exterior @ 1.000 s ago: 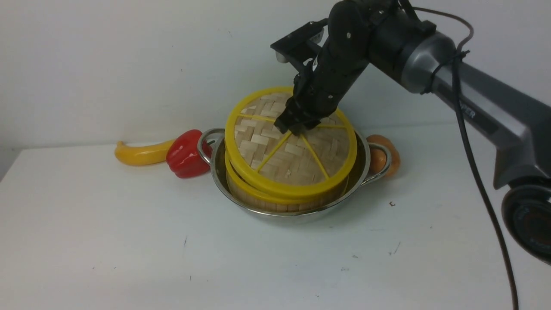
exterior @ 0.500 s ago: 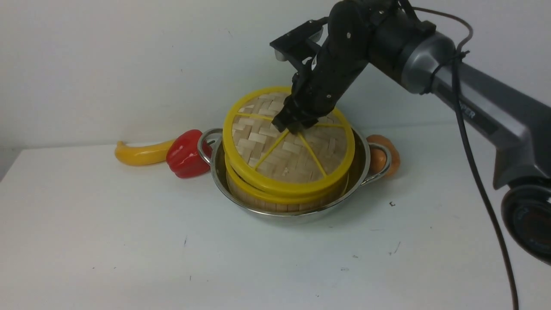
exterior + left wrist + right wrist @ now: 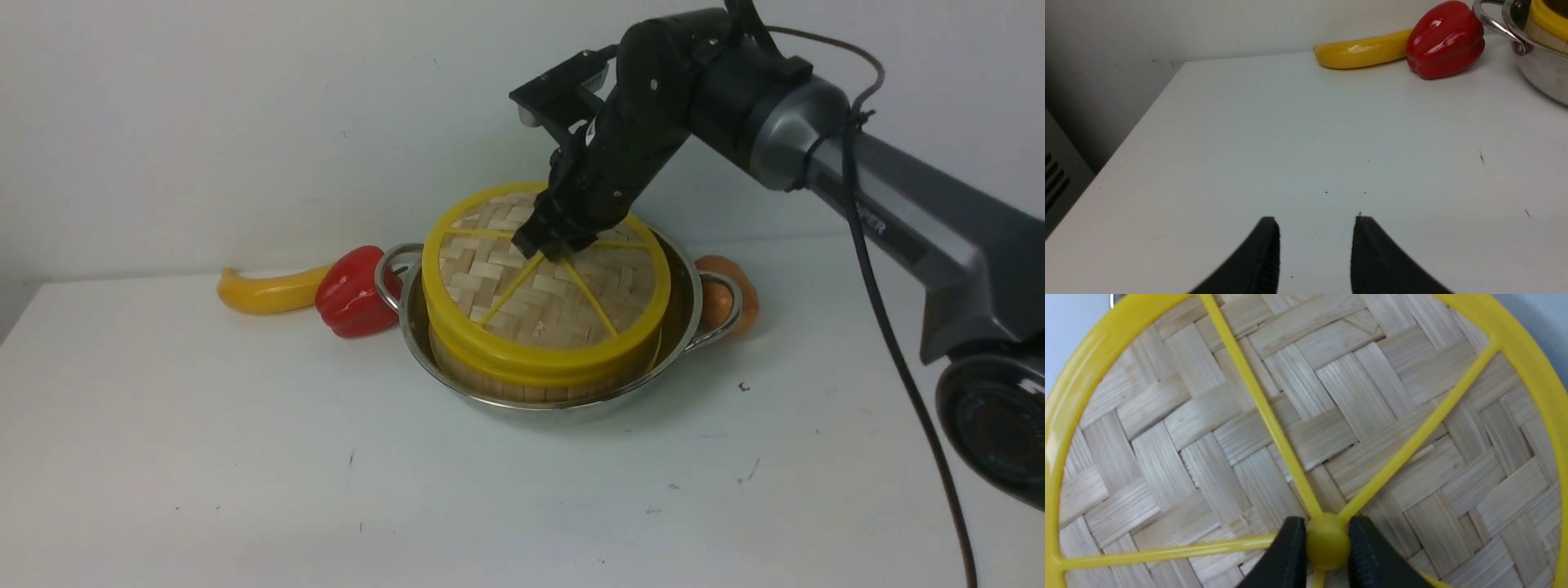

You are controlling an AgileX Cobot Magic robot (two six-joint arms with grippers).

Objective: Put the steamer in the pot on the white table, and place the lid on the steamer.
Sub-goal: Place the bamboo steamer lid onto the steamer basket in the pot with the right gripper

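Observation:
The steel pot (image 3: pixel 686 335) stands on the white table (image 3: pixel 245 474) with the bamboo steamer (image 3: pixel 522 385) inside it. The woven lid (image 3: pixel 555 310) lies on top of the steamer, still raised at the back. My right gripper (image 3: pixel 549 245) is shut on the lid's yellow centre knob (image 3: pixel 1327 543); the lid (image 3: pixel 1298 416) fills the right wrist view. My left gripper (image 3: pixel 1315 228) is open and empty, low over bare table, away from the pot (image 3: pixel 1535 69). The left arm does not show in the front view.
A yellow squash (image 3: pixel 265 292) and a red bell pepper (image 3: pixel 351 292) lie left of the pot, touching its handle side; both show in the left wrist view (image 3: pixel 1363 51) (image 3: pixel 1443 41). A brown egg-like object (image 3: pixel 731 298) sits behind the right handle. The table's left edge (image 3: pixel 1139 122) is near.
My right gripper has lowered the lid and shifted it slightly left; the lid is less tilted than before, but still raised at the back.

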